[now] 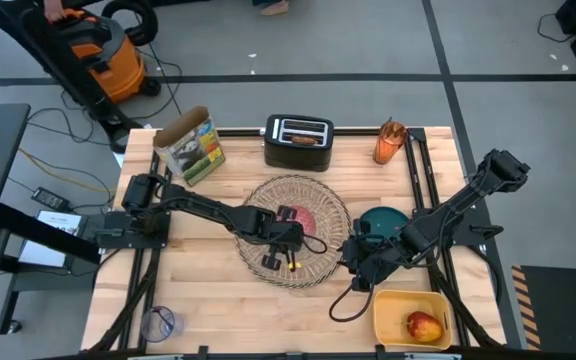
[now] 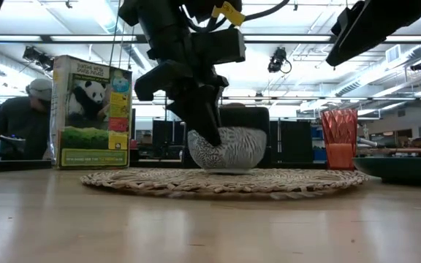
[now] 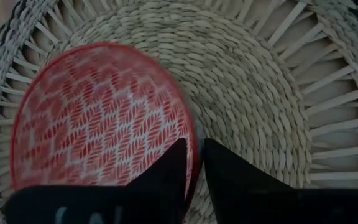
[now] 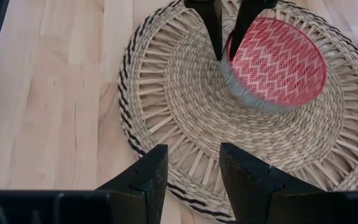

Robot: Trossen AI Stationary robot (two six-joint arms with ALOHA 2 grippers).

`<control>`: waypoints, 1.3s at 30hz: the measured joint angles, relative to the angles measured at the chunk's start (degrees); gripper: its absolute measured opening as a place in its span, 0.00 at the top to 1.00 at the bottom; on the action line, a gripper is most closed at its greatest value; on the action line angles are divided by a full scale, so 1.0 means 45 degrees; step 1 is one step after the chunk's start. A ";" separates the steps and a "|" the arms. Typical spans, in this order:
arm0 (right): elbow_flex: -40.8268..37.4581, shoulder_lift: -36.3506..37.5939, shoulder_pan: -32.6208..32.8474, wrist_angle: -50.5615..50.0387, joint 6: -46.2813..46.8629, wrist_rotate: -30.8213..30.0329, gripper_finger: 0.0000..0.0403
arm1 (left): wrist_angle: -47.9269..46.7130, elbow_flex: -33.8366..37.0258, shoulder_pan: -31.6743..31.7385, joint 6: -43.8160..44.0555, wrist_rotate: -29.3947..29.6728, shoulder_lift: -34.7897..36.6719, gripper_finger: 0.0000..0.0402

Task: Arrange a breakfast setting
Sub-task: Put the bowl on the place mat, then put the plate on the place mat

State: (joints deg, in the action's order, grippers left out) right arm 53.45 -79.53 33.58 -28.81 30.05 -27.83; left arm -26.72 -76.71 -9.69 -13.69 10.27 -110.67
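Note:
The round woven placemat [image 1: 296, 230] lies mid-table. The small bowl [image 4: 278, 62], pink-red inside and patterned grey outside, stands on its base on the placemat's far part. My left gripper [image 3: 194, 168] points steeply down at the bowl's near rim, slightly open, with one finger inside the bowl and one outside. My right gripper [image 4: 191, 177] hovers open and holds nothing above the placemat's near right edge. The teal plate [image 1: 383, 222] lies right of the placemat. The orange cup [image 1: 389, 142] stands far right. The apple [image 1: 423, 325] sits in a yellow tub. My left gripper straddles the bowl's near rim [image 3: 194, 152] from above, slanting down. A thin strip of placemat shows between the outer finger [image 3: 229, 177] and the bowl's wall. Whether the inner finger [image 3: 169, 171] touches the bowl I cannot tell. The bowl stands upright on the placemat.
A black toaster [image 1: 298, 142] holding a brown slice stands at the far edge, with a panda cereal box [image 1: 193, 147] to its left. A clear cup [image 1: 158, 322] sits at the near left corner. A person [image 2: 20, 117] sits beyond the table.

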 joint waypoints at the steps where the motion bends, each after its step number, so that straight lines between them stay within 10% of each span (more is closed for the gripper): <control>1: 0.0000 0.0000 0.0000 0.0000 0.0007 0.0000 0.62 | 0.0036 0.0000 0.0000 0.0013 0.0003 0.0000 0.81; 13: 0.0000 -0.0010 -0.0005 0.0021 0.0002 -0.0455 0.62 | -0.0260 0.0005 -0.0193 0.0347 0.2256 0.0614 0.55; 28: -0.0007 -0.0018 -0.0402 0.0432 -0.0119 -0.0604 0.62 | -0.1978 0.0080 -0.2105 0.3591 0.2040 0.4724 0.54; 39: -0.0013 -0.0010 0.0131 0.1911 -0.0803 -0.1418 0.62 | 0.3718 0.3592 -0.3536 0.3902 0.3035 0.7393 0.61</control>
State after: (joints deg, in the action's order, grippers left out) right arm 53.39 -79.57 34.17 -20.21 26.44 -34.22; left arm -9.99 -60.55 -25.61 3.87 23.92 -77.40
